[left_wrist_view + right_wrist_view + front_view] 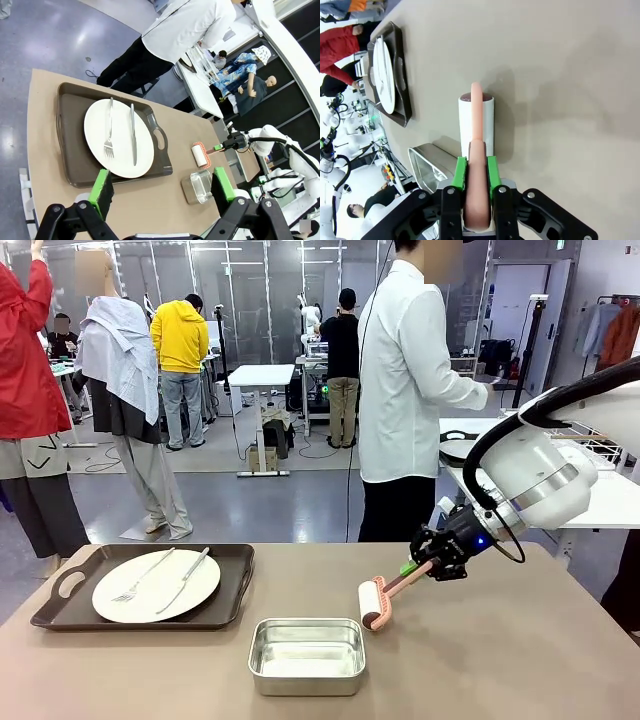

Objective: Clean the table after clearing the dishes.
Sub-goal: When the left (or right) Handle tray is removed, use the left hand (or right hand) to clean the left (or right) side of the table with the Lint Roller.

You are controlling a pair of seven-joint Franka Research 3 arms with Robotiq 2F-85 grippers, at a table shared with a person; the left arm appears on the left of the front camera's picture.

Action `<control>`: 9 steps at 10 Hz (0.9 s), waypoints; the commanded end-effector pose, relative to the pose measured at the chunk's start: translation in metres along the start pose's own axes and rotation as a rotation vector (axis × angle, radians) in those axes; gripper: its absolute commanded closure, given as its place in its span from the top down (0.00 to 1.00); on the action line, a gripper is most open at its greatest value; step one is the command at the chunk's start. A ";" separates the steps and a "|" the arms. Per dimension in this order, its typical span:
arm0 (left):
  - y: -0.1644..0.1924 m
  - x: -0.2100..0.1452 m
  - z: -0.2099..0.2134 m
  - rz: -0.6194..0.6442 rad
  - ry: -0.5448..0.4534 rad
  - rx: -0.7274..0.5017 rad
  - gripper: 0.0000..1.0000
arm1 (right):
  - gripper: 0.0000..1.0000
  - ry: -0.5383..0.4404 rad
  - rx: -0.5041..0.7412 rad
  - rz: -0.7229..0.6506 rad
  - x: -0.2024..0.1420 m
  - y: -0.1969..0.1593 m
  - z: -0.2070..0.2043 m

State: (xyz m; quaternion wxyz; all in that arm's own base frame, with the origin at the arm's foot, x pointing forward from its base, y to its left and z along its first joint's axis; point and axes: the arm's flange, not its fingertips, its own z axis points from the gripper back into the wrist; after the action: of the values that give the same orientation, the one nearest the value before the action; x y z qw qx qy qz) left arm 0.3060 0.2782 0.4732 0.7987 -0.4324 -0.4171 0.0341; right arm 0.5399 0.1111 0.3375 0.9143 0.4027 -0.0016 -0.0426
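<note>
Where the taupe table (pixel 500 660) fills the lower frame below a grey-floored room, the right gripper (pixel 425 560) at centre right clamps a roller (pixel 373 602). Left wrist: the left gripper (pixel 162 187) gapes below a centre-left tray (pixel 70 150) bearing a white plate (pixel 120 167), fork (pixel 108 135) and knife (pixel 133 135). Right wrist: the roller's white drum rests on the table.

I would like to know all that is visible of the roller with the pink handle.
The roller has a white cylinder head with a dark end cap and a long salmon-pink handle, plastic by its look, which bends over one end of the head. The right gripper is shut on the handle, with a green pad on each side. The handle slopes down to the head, which seems to rest on the brown table, near the steel pan but apart from it.
</note>
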 end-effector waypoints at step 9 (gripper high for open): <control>0.000 0.001 0.004 -0.007 0.002 -0.001 1.00 | 0.21 -0.041 -0.164 0.069 -0.019 -0.065 0.097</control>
State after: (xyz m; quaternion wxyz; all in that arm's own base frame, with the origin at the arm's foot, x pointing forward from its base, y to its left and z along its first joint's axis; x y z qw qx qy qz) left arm 0.3059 0.2783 0.4732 0.7986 -0.4324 -0.4172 0.0343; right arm 0.5303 0.0037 0.3552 0.9326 0.3574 -0.0264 -0.0422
